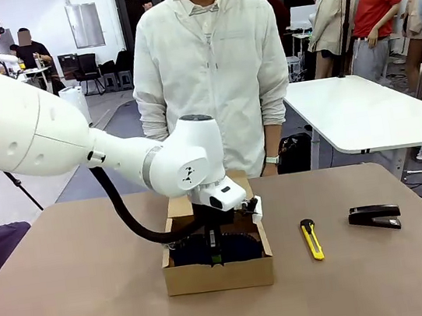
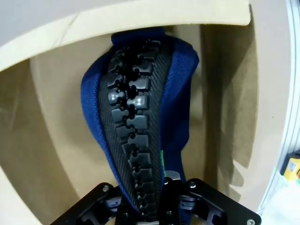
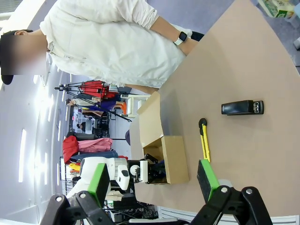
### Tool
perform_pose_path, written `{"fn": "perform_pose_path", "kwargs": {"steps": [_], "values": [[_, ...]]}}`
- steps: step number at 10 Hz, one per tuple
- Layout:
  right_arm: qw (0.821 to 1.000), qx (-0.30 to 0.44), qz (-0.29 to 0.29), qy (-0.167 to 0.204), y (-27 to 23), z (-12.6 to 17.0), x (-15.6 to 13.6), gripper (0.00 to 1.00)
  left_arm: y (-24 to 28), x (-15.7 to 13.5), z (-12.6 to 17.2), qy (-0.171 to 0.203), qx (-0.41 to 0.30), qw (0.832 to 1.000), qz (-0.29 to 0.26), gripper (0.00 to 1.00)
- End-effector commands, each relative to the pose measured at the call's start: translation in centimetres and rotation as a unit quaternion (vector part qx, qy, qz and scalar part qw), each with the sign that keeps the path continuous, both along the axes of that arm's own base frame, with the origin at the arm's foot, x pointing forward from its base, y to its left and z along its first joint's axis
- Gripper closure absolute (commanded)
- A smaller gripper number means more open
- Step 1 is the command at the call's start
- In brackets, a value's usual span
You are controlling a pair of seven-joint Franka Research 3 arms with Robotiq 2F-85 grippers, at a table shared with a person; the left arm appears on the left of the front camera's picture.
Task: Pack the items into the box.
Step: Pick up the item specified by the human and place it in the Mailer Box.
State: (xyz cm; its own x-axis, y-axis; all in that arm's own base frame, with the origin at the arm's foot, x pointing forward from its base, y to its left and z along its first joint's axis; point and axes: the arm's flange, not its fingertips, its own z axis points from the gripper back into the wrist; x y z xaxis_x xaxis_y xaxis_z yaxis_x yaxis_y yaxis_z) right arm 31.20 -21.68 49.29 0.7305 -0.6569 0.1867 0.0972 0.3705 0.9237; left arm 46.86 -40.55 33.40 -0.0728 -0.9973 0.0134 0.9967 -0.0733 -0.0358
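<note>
The brown cardboard box (image 1: 219,273) stands open at the table's middle, its lid flap (image 3: 150,119) raised toward the person. My left gripper (image 1: 214,250) reaches down into it, shut on the dark navy pouch (image 2: 178,93) along its black zipper. In the left wrist view the pouch hangs from my left gripper (image 2: 152,199) inside the box walls (image 2: 42,140). The black stapler (image 1: 374,217) lies on the table to the right, apart from the box. My right gripper (image 3: 152,180) is open, well above the table, with nothing between its green pads (image 3: 206,173).
A yellow-and-black utility knife (image 1: 311,239) lies between the box and the stapler. A person in a white jacket (image 1: 211,71) stands at the far edge behind the box. The tabletop (image 1: 72,287) left of the box is bare.
</note>
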Motion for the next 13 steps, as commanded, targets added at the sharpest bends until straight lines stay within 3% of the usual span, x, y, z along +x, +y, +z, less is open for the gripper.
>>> {"fn": "perform_pose_path", "kwargs": {"steps": [1,2,3,4,8,11,12,13], "values": [[1.0,-0.004,0.005,-0.006,-0.1,0.1,0.0,0.0,0.6,-0.4,-0.2,0.012,-0.027,1.0,-0.001,1.0],[1.0,-0.004,0.005,-0.006,-0.1,0.1,0.0,0.0,0.6,-0.3,-0.1,0.014,-0.029,0.999,-0.004,1.0],[1.0,-0.004,0.005,-0.006,-0.1,0.1,0.0,0.0,0.5,-0.4,0.0,0.016,-0.034,0.999,-0.013,0.53],[1.0,-0.004,0.005,-0.006,-0.1,0.1,0.0,0.0,0.5,-0.4,0.2,0.015,-0.033,0.999,-0.014,0.0],[1.0,-0.004,0.005,-0.006,-0.1,0.1,0.0,0.0,1.9,-0.2,3.5,-0.011,-0.043,0.999,0.0,0.0],[1.0,-0.004,0.005,-0.006,-0.1,0.1,0.0,0.0,5.7,-0.1,12.4,-0.029,-0.085,0.996,0.027,0.0],[1.0,-0.004,0.005,-0.006,-0.1,0.1,0.0,0.0,8.9,-0.2,16.5,-0.002,-0.126,0.989,0.073,0.0],[1.0,-0.004,0.005,-0.006,-0.1,0.1,0.0,0.0,12.7,-0.7,19.4,0.001,-0.15,0.979,0.135,0.0]]}}
